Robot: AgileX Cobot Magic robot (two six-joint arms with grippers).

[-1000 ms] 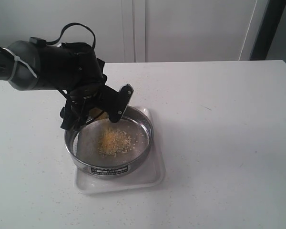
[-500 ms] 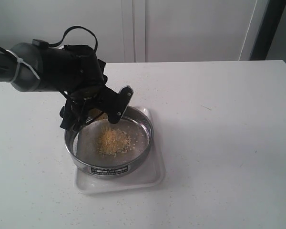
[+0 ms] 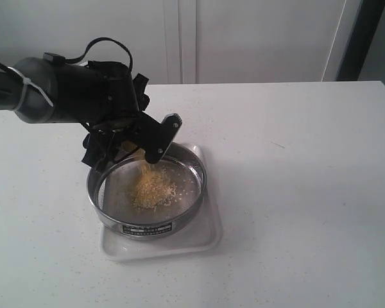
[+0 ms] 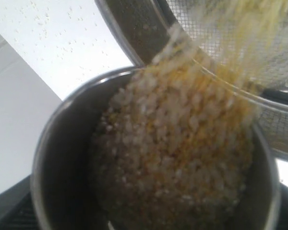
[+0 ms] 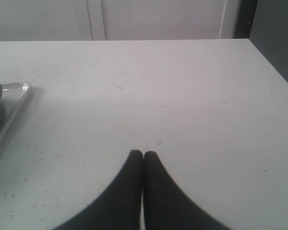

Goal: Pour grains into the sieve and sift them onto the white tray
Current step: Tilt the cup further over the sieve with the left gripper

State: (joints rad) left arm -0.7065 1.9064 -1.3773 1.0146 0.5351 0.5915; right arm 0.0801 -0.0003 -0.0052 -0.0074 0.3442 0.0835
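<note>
The sieve [image 3: 146,190] is a round, shallow pan with a bright steel wall and a fine grey mesh floor. A small black-and-white label [image 3: 147,228] sits on the part of its wall that faces the camera. It stands on the white tray [image 3: 208,239], a smooth plastic rectangle with rounded corners and a low rim that shows around the sieve. The tray lies on the matte white desk [image 3: 295,192].

The grains [image 3: 153,188] form a loose heap near the middle of the mesh, with tiny yellow granules mixed among paler, longer ones.

Over the sieve's far rim the black left arm [image 3: 64,90] tips a small rounded steel cup [image 4: 62,158]. The cup is packed with the same mix, and a blurred stream spills over its lip toward the mesh. The left jaws are closed around this cup.

The right jaws are pressed together and empty, their smooth black fingertips [image 5: 136,155] touching. They hang over bare desk, well away from the sieve.
</note>
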